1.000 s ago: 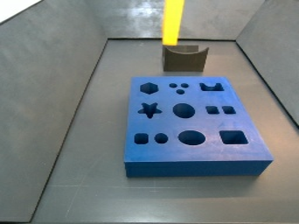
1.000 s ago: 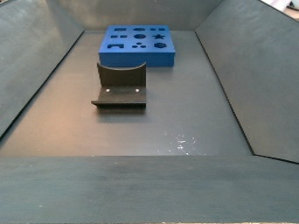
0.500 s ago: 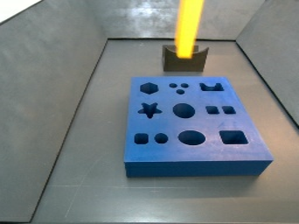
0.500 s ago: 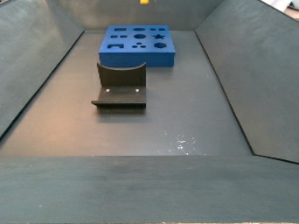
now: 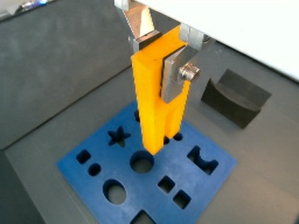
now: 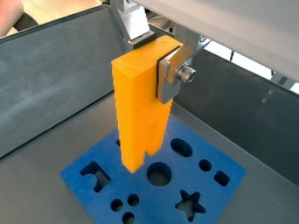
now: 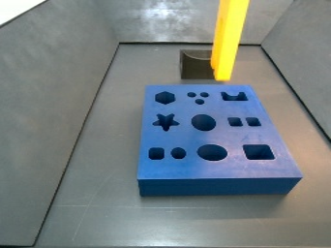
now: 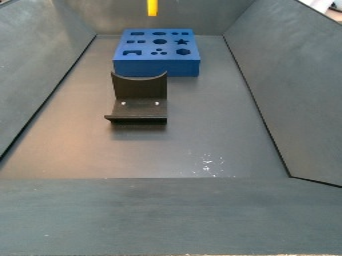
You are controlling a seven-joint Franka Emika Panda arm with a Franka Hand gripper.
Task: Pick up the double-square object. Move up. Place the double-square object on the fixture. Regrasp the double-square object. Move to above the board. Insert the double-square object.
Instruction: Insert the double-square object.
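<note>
My gripper (image 5: 158, 59) is shut on the upper end of the double-square object (image 5: 156, 105), a slim orange-yellow block that hangs upright with its notched end down. Both wrist views show it held above the blue board (image 5: 103, 172), its lower end over the holes near the board's middle (image 6: 149, 54). In a side view the block (image 7: 229, 39) hangs in front of the dark fixture (image 7: 195, 65), above the board's far edge (image 7: 214, 145); the gripper is out of that frame. Another side view shows only the block's tip (image 8: 151, 6) above the board (image 8: 160, 67), with the fixture (image 8: 138, 95) nearer.
The board carries a star hole (image 5: 117, 136), round holes (image 5: 142, 162) and square holes (image 5: 167, 185). Grey sloped tray walls (image 7: 58, 107) enclose the floor on all sides. The fixture also shows beyond the board in a wrist view (image 5: 233, 96).
The block has moved sideways above the board and come lower; its tip now shows at the upper edge of the far side view.
</note>
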